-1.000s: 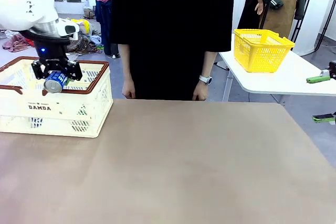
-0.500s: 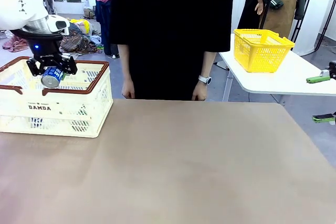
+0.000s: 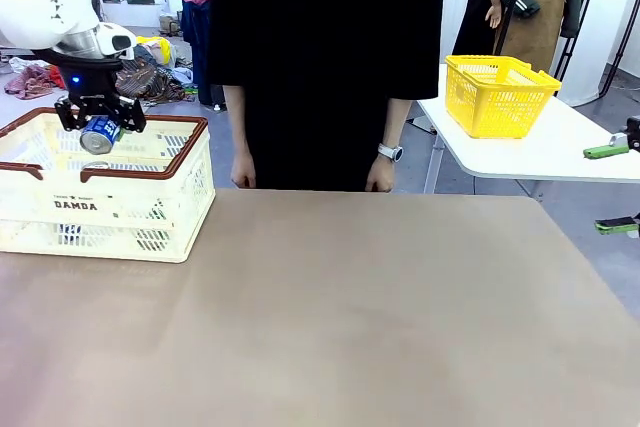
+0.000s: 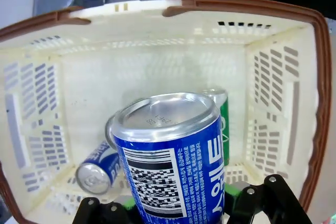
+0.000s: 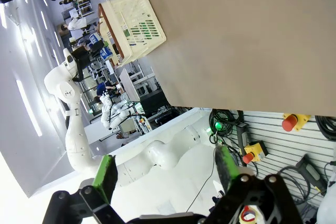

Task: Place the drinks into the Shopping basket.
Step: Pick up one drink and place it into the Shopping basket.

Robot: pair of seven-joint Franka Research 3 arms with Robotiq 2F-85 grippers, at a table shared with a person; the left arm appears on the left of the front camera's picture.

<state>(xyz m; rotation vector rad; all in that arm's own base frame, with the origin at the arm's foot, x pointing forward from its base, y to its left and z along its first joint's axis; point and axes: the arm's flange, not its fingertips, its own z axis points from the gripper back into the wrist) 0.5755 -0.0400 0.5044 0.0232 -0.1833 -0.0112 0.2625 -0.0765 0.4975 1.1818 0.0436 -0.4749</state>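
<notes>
With the left gripper (image 3: pixel 100 131) clamped on a blue metal drink can (image 3: pixel 100 135) above the cream slotted plastic basket (image 3: pixel 150 209), lower it toward bare floor, clear of the cans (image 4: pixel 98 169) lying inside, before releasing, while the right gripper (image 5: pixel 165 179) waits with fingers spread

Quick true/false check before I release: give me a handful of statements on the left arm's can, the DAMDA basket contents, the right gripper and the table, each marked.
1. The left gripper is shut on a blue drink can above the Shopping basket. True.
2. The Shopping basket has no cans in it yet. False: a green can and another blue can lie on its floor.
3. The right gripper is open and holds nothing. True.
4. The held can is green. False: it is blue with white lettering.
5. The yellow mesh basket stands on the brown table. False: it stands on a separate white table.
</notes>
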